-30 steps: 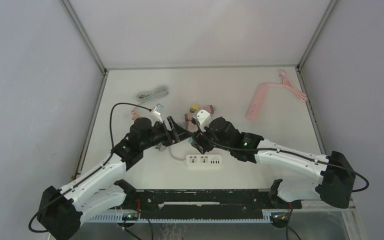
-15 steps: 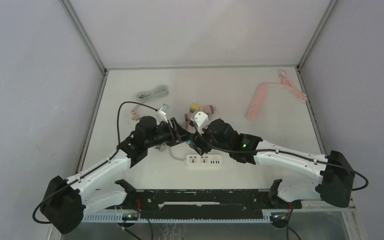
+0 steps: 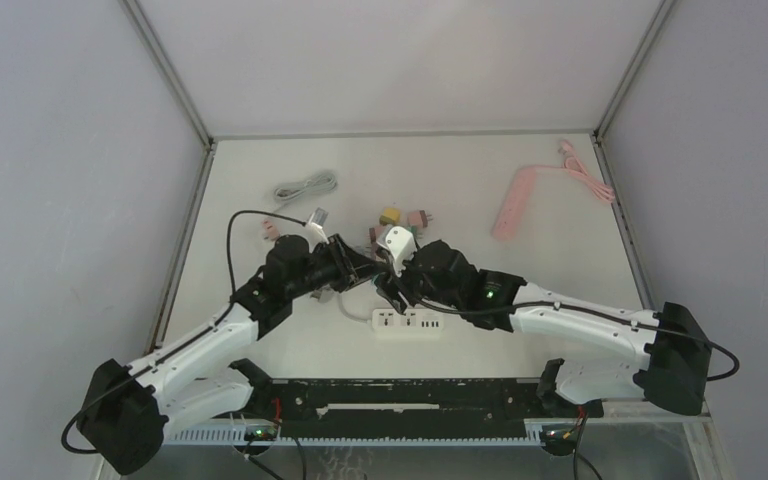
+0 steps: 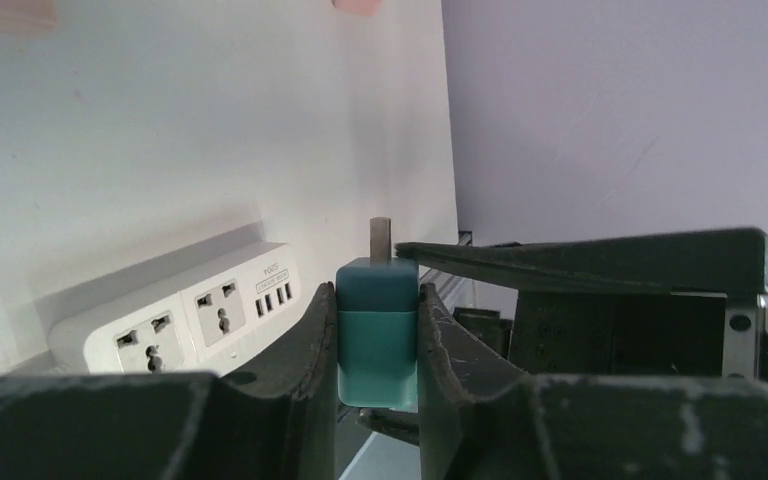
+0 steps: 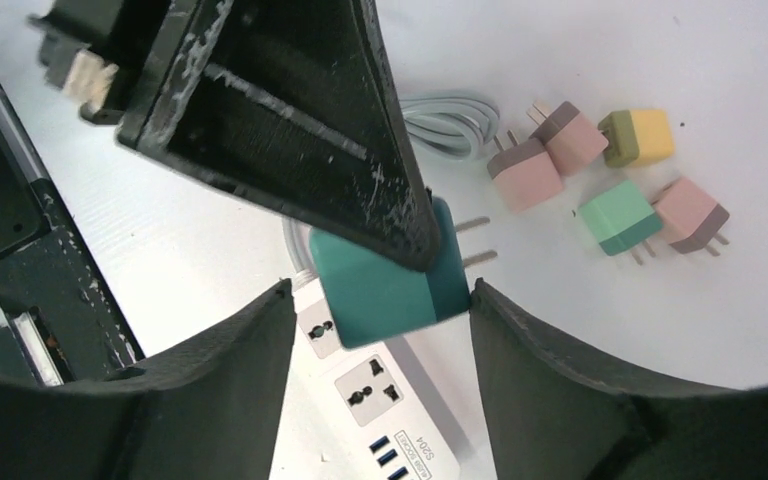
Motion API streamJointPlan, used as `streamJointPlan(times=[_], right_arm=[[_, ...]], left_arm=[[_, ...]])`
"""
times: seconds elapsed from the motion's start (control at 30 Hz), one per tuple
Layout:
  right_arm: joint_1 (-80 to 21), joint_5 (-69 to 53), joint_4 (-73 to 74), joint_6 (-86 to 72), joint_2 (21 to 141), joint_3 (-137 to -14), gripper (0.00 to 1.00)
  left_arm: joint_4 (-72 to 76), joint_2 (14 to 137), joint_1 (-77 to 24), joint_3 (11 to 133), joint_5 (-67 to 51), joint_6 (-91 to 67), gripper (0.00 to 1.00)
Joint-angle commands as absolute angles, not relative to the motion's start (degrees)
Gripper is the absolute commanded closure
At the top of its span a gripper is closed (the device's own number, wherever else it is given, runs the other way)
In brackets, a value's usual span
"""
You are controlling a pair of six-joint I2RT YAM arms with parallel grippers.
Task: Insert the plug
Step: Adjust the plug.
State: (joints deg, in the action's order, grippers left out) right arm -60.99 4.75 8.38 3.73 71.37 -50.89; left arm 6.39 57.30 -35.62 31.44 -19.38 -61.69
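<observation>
1. Firmly, the left gripper [image 3: 358, 268] pinches the teal plug [image 4: 377, 330] between both fingers, a prong pointing to 12 o'clock in its wrist view.
2. From above, the white power strip [image 3: 408, 322] lies on the table [image 3: 460, 180] at 6 o'clock from the plug.
3. The right gripper [image 5: 380, 290] is spread, its fingers flanking the plug at 9 and 3 o'clock.
4. Loose plugs [image 5: 610, 215] lie at 2 o'clock in the right wrist view.

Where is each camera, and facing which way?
Top external: above, behind the bases, facing down at the table; left arm, right arm show.
Left wrist: rides its arm, faces along the left gripper, shut on the teal plug, toward the power strip.
Right wrist: rides its arm, faces down through the open right gripper at that plug.
Wrist views share plug and strip.
</observation>
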Motion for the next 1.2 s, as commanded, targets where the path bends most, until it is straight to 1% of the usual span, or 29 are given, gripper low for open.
streamJointPlan(times=[0.0,0.13,0.17,0.2,0.23,0.43,0.53,0.57,0.6,0.7,1.17], right_arm=[[-63.1,7.4,5.6,7.8,67.2,-51.5,0.28],[-64.8,10.4,6.4,11.5,66.4,-51.6,0.24],[-64.9,9.0,6.8,13.7,66.4,-51.5,0.21],[-65.1,7.7,7.1,17.3,66.4,-51.3,0.12],[-65.7,7.8,6.9,19.5,66.4,-51.0,0.06],[-69.6,13.0,4.8,29.4,68.1,-50.8,0.06],[-71.7,15.8,1.1,34.7,69.2,-49.6,0.06],[-72.3,17.3,-0.5,36.9,69.7,-48.9,0.08],[-72.6,17.7,-2.0,39.5,70.4,-48.5,0.14],[-73.0,21.0,-5.1,43.0,73.1,-48.4,0.2],[-73.5,24.8,-12.1,49.8,79.5,-48.4,0.34]], left_arm=[[4.9,52.7,-36.0,29.2,-12.1,-69.9,1.0],[-0.5,49.4,-36.0,29.1,-7.0,-73.4,1.0],[-1.7,48.7,-36.1,29.2,-6.0,-74.3,1.0],[-2.9,48.1,-36.1,29.2,-4.9,-75.3,1.0],[-3.9,47.6,-36.1,29.3,-4.1,-76.2,1.0],[-5.9,46.0,-36.4,28.8,-1.8,-82.1,1.0],[-5.9,46.2,-36.9,28.7,-1.6,-85.0,1.0],[-5.9,46.3,-37.1,28.7,-1.5,-85.8,1.0],[-5.8,46.3,-37.2,28.8,-1.4,-86.7,1.0],[-5.6,46.4,-37.6,28.9,-1.4,-88.2,1.0],[-4.7,45.9,-38.9,28.9,-1.7,-92.4,1.0]])
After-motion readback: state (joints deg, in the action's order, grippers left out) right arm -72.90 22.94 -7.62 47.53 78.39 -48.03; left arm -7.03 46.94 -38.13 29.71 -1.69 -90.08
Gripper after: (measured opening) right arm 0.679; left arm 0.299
